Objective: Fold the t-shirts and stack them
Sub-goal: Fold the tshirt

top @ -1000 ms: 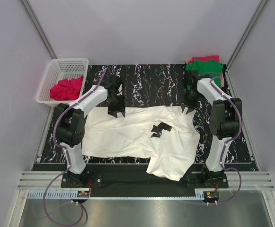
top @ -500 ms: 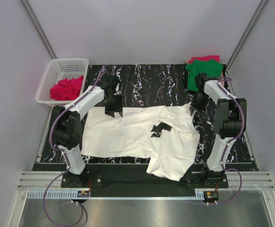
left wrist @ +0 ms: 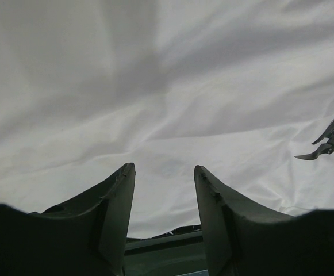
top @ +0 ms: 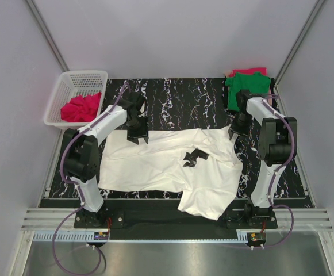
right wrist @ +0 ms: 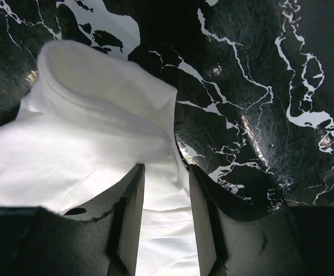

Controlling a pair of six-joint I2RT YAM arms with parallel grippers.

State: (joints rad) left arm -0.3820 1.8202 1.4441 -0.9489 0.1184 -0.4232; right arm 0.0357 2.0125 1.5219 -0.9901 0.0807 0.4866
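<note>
Pale grey walls close in a black marble bench veined with white. Largest on it is the white t-shirt, spread out and rumpled across the middle of the bench, with its near right part reaching over the front edge of the marble.

Two white arms rise from the near edge. The left arm leans in to the far left edge of that shirt, and the right arm bends to its far right corner.

A white plastic basket stands just off the far left corner of the bench, with the pinkish-red t-shirt bunched inside it. The green t-shirt lies folded in the far right corner, and a strip of pinkish-red cloth shows at its far edge.

The left tool points down at the shirt's far edge. Its wrist view shows the fingers set narrowly apart with white cloth filling everything beyond them. I cannot tell whether any cloth is pinched there.

The right tool sits at the far right corner. Its fingers are drawn in narrow on a band of the white t-shirt, which runs up between them and rolls over onto the marble.

A small dark shape lies on the shirt right of centre, also seen from the left wrist. What it is cannot be made out.
</note>
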